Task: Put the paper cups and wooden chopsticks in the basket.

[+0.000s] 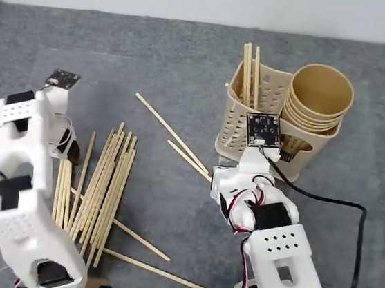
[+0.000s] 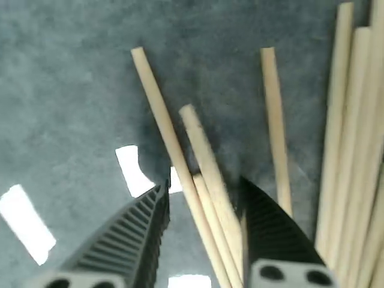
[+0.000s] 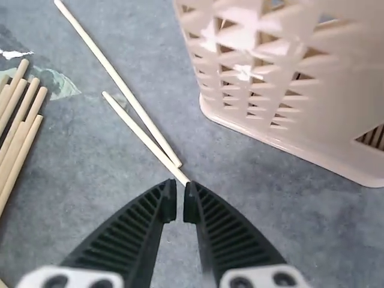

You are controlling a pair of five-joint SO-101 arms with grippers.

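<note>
Over the left-hand pile of wooden chopsticks [image 1: 104,183] on the bench [image 1: 187,67], the left tool [image 2: 203,186] stands open with two or three of them running lengthwise between its jaws, so a squeeze would cross their long axis. Far right, the basket [image 1: 239,132] holds the paper cups [image 1: 321,96]. The right tool [image 3: 180,201], all but closed and empty, sits at the near end of two loose sticks [image 3: 144,134] left of the basket.

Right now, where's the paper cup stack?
High view, far right of the table: the paper cup stack stands in the basket, in the section right of the upright chopsticks.
</note>
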